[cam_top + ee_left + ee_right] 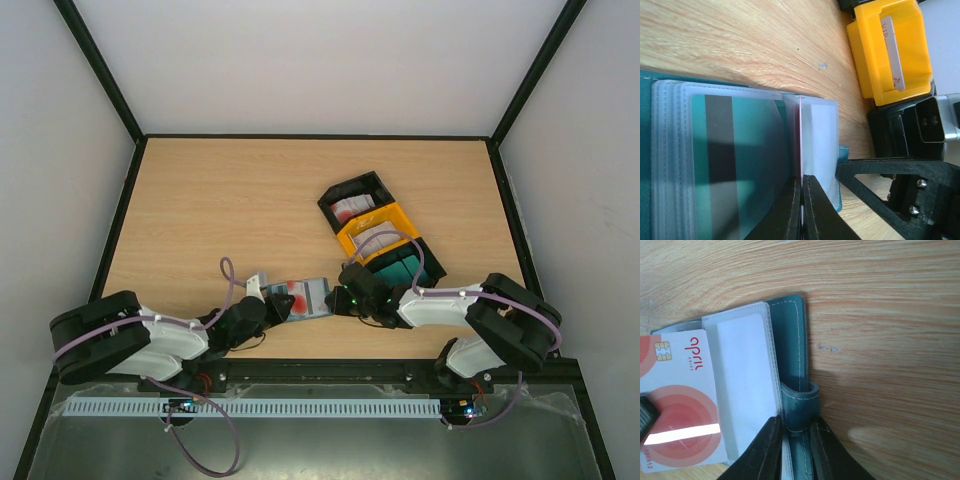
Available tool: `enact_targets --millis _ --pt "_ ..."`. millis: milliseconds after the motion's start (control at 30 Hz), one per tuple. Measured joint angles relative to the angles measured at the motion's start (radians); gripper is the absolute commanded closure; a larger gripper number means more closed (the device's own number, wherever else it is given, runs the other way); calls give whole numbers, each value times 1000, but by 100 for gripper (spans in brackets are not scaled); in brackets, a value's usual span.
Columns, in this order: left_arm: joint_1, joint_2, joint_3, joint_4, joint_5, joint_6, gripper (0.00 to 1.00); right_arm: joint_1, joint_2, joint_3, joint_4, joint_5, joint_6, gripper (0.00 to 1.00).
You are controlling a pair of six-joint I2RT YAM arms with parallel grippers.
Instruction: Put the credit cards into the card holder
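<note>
Top external view showed the card holder lying open on the desk, close to its near edge and about midway along it. The left gripper was at the holder's left side and the right gripper at its right. A credit card, white with red circles, lay over the holder's clear sleeves; whether any of it had entered a slot could not be told. The left gripper's fingers were pressed together on that card's thin edge, seen end-on in the left wrist view. The right gripper's fingers stood narrow, pinching the teal snap tab at the holder's right edge. A striped card with a dark band showed through the sleeves. Beyond the holder, toward the desk's right edge, three bins lay aslant in a row: a black bin farthest back, a yellow bin holding a pale card, and another black bin just beside the right gripper.
</note>
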Motion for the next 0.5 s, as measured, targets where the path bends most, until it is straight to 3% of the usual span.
enact_targets --millis 500 --pt "-11 23 0 -24 -29 -138 97 1 -1 2 0 -3 -1 83"
